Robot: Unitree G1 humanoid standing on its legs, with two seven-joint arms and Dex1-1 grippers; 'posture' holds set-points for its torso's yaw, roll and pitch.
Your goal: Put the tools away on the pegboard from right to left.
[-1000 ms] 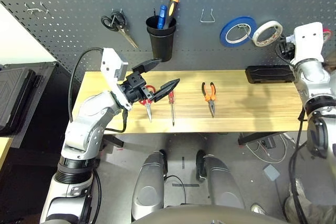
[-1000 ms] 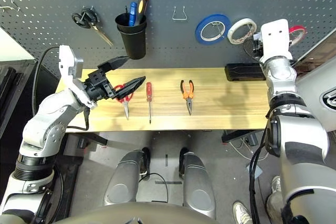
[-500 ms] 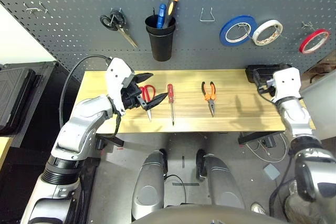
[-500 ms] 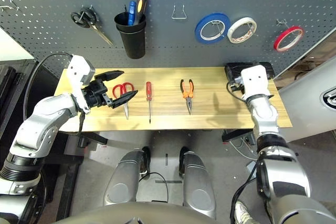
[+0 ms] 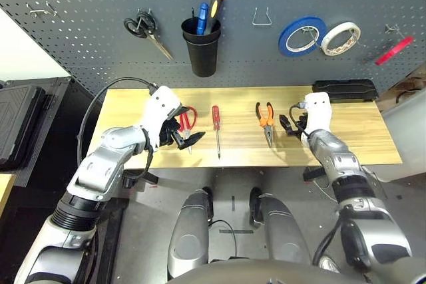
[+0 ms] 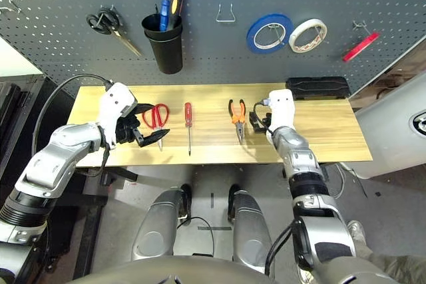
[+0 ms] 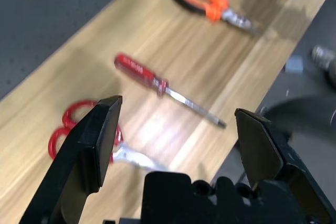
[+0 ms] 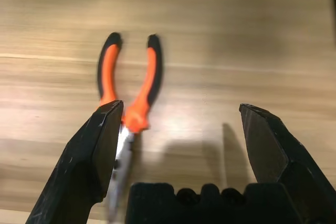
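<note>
One tool done, the red tape ring (image 5: 394, 50) hung at the far right of the pegboard (image 5: 86, 4); left on the table (image 5: 346, 144): pliers (image 5: 265, 118) just beside the open, empty right gripper (image 5: 291, 125), screwdriver (image 5: 215, 122), and scissors (image 5: 186, 122) by the open left gripper (image 5: 186, 132).

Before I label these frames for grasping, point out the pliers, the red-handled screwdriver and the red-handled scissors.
pliers (image 8: 137, 113): right wrist view, pivot.
red-handled screwdriver (image 5: 215, 114): left eye view, handle.
red-handled scissors (image 6: 160, 114): right eye view, handle loop.
</note>
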